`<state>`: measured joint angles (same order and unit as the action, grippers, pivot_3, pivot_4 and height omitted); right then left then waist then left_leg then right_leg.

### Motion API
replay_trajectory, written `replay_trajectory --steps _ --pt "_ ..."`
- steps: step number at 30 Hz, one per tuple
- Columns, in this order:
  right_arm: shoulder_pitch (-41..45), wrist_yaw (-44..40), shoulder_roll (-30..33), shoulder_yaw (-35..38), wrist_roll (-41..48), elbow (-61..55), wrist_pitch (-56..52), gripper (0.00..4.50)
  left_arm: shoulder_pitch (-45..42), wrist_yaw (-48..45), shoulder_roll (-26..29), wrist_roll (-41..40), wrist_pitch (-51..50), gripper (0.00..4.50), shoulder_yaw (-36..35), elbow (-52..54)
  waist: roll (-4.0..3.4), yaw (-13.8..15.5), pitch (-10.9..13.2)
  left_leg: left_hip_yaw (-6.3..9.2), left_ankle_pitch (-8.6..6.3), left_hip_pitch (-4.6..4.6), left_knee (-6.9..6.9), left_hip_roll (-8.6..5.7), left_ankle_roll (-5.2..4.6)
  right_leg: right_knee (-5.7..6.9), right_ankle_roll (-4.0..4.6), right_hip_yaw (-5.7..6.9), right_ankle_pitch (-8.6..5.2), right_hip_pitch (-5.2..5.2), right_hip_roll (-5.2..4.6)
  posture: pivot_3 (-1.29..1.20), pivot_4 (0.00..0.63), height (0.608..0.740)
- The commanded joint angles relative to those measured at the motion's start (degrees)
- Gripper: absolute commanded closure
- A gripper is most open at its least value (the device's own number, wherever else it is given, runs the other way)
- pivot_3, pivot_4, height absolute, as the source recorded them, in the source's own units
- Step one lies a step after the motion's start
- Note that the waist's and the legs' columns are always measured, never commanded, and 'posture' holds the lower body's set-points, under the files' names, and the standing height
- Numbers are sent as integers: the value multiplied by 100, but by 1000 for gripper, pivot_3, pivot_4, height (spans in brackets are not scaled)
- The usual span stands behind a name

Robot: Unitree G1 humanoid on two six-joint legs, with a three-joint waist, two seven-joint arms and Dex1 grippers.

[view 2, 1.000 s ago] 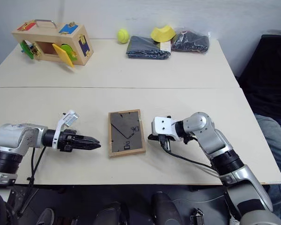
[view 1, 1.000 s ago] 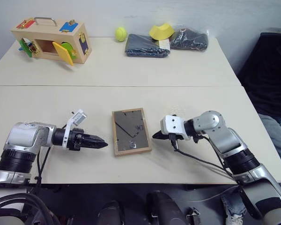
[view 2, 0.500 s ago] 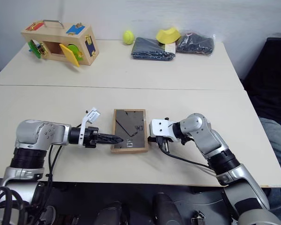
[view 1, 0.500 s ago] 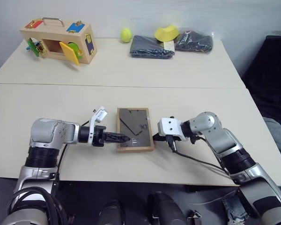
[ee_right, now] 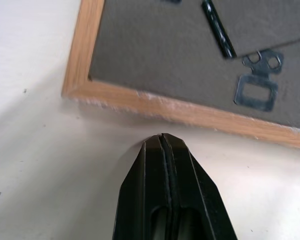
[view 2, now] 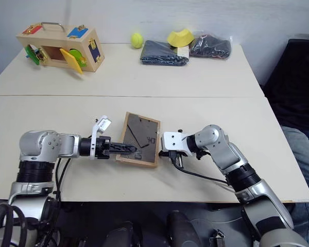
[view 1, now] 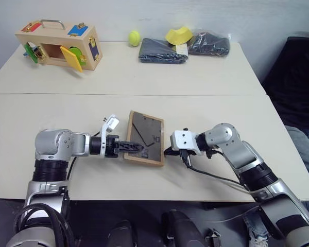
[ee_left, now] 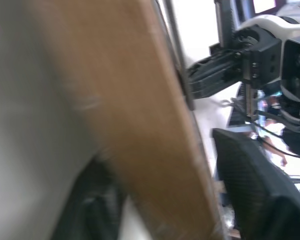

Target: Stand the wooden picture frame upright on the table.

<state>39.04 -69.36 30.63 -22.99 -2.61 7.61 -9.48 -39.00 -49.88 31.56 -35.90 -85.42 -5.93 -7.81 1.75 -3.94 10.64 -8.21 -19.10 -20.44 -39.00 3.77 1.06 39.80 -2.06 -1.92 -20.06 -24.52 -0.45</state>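
The wooden picture frame [view 1: 147, 135] lies back side up on the cream table [view 1: 211, 110], its dark backing and easel stand showing. Its left edge is raised off the top, so it leans toward the right. My left gripper [view 1: 135, 147] is closing on that left edge. In the left wrist view the light wood border [ee_left: 135, 110] runs between my two fingers [ee_left: 255, 185]. My right gripper [view 1: 168, 151] is shut and holds nothing. Its tip [ee_right: 162, 138] is above the table just short of the frame's right border [ee_right: 155, 107].
At the back of the far table stand a wooden box with coloured latches [view 1: 59, 45], a yellow-green ball [view 1: 133, 37], a folded dark cloth [view 1: 162, 51], a yellow object [view 1: 177, 35] and a dark bag [view 1: 208, 43]. A dark seat [view 1: 298, 77] is off the right edge.
My left gripper moved right to the frame's left edge and is closing on it. That edge has lifted and the frame has turned slightly. The right gripper stayed put.
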Motion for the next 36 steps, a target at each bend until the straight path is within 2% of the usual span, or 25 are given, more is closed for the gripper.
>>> replay_trajectory --steps 1,2,5,9,12,16,17,22,26,32,36 --pt "-63 13 163 721 647 -367 -784 4500 -201 -170 210 -247 183 3176 -181 88 0 7 0 0 0 -2 -1 0 0 0 0 0 0 0 0 0 150 740" --pt "-80 -20 201 841 803 -467 -996 4500 -199 -193 235 -296 192 3231 -174 116 0 13 1 0 0 -2 -1 0 0 0 0 0 0 0 -1 0 150 740" --pt "127 -96 356 1364 1485 -860 -2049 3905 -156 -207 250 -451 165 3231 -149 342 -1 18 1 0 0 -3 3 0 0 -2 0 0 0 -2 0 0 150 740" --pt "383 5 384 1709 2092 -1169 -3002 2565 -142 -143 236 -540 154 3231 -166 428 -1 -24 1 1 0 -3 3 1 0 0 0 -1 0 -3 1 0 150 740" --pt "604 268 136 1892 2592 -1407 -3684 1525 -97 -154 238 -615 230 3231 -144 599 -1 -52 1 2 0 -4 6 0 0 -2 0 0 0 -3 1 0 150 740" --pt "793 622 -198 1747 2625 -1229 -3710 147 -131 -304 263 -868 266 3231 -262 775 -1 -83 1 2 0 -5 5 1 1 -1 0 -1 0 -5 1 0 150 740" --pt "829 664 -251 1705 2596 -1137 -3650 0 -135 -323 287 -920 264 3231 -295 788 -1 -86 1 2 0 -7 6 0 1 -1 0 -1 0 -7 1 0 150 740" --pt "909 769 -586 1485 2655 -1064 -3517 0 -233 -300 360 -860 394 3231 -209 652 -1 -81 1 2 0 -11 5 0 0 -5 0 -1 0 -9 0 0 150 740" --pt "790 526 -794 1486 3289 -1710 -3850 0 -357 -112 343 -565 652 3231 -1 312 -1 -82 1 1 0 -15 6 1 0 -2 0 -1 0 -16 2 0 150 740" --pt "610 836 -666 1539 3457 -2107 -4002 0 -403 30 320 -334 1068 3231 105 -135 -1 -72 1 4 -2 -20 3 -1 -3 -8 -1 2 0 -14 -3 0 150 740" --pt "386 942 -67 1466 2865 -2177 -3400 0 -366 -56 420 -490 985 3231 75 -16 -1 -69 1 5 -2 -32 4 -1 -3 -10 -1 3 0 -27 -2 0 150 740"
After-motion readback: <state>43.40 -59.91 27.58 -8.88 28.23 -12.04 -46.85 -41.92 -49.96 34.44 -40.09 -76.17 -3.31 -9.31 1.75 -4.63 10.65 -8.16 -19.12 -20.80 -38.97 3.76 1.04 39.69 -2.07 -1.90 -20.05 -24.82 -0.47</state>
